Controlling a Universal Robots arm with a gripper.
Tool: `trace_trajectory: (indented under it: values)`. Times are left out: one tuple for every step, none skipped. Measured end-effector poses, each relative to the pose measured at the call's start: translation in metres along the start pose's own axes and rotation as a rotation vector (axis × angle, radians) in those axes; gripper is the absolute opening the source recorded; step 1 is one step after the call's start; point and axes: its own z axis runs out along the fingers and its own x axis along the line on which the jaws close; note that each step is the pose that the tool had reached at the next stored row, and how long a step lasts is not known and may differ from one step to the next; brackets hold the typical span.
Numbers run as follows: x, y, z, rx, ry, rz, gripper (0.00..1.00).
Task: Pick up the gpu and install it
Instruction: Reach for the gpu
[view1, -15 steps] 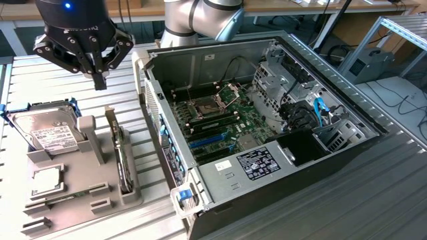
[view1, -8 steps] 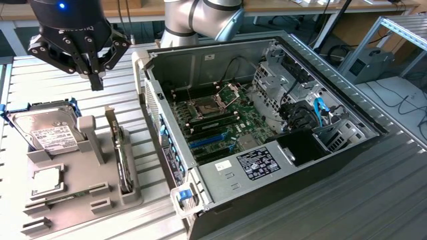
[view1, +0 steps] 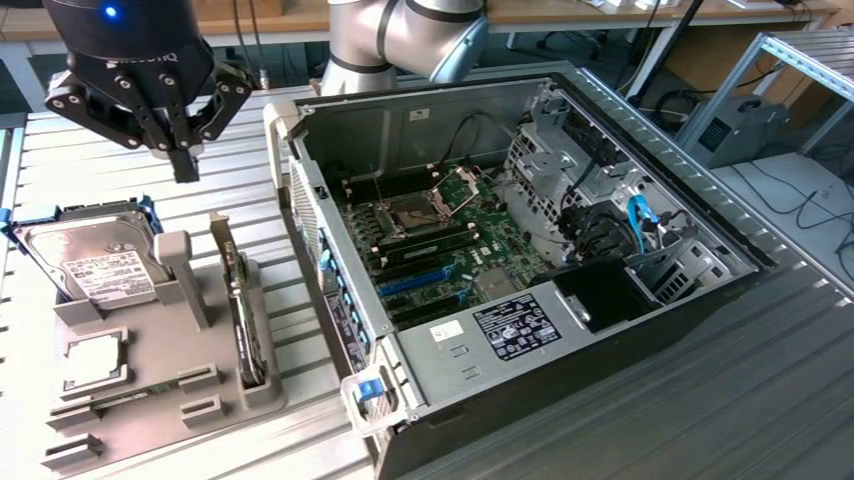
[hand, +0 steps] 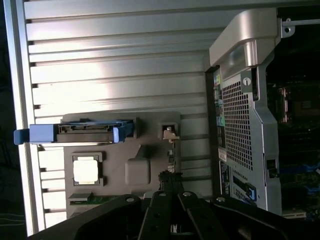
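The gpu is a thin dark card standing on edge in a slot of the grey holder tray, at the exterior view's left. My gripper hangs above the tray, over the card's far end, with its fingers shut and nothing between them. In the wrist view the gpu appears edge-on with its metal bracket end showing, just beyond my shut gripper. The open computer case lies to the exterior view's right of the tray, its motherboard and blue card slots exposed.
On the same tray rest a silver hard drive in a blue caddy and a square CPU chip. The case's perforated side wall stands close beside the tray. Cables and drive bays fill the case's far side.
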Motion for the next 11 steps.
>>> trace_trajectory:
  values:
    - [0.0006,0.0,0.0,0.0,0.0,0.0,0.11]
    - [0.0013,-0.0001,-0.0001,0.0,0.0,0.0,0.11]
    - [0.0024,-0.0002,0.0,0.0,0.0,0.0,0.11]
    - [0.0035,-0.0003,-0.0001,0.0,0.0,0.0,0.11]
    - [0.0044,-0.0003,-0.0001,0.0,0.0,0.0,0.11]
    - [0.0052,-0.0004,-0.0002,0.0,0.0,0.0,0.11]
    - [0.0057,-0.0004,-0.0002,0.0,0.0,0.0,0.11]
    - [0.0063,-0.0005,-0.0002,0.0,0.0,0.0,0.11]
    - [0.007,-0.0005,-0.0002,0.0,0.0,0.0,0.11]
    - [0.0076,-0.0006,-0.0002,0.0,0.0,0.0,0.11]
    - [0.0085,-0.0006,-0.0002,-0.0001,-0.0001,0.0,0.11]
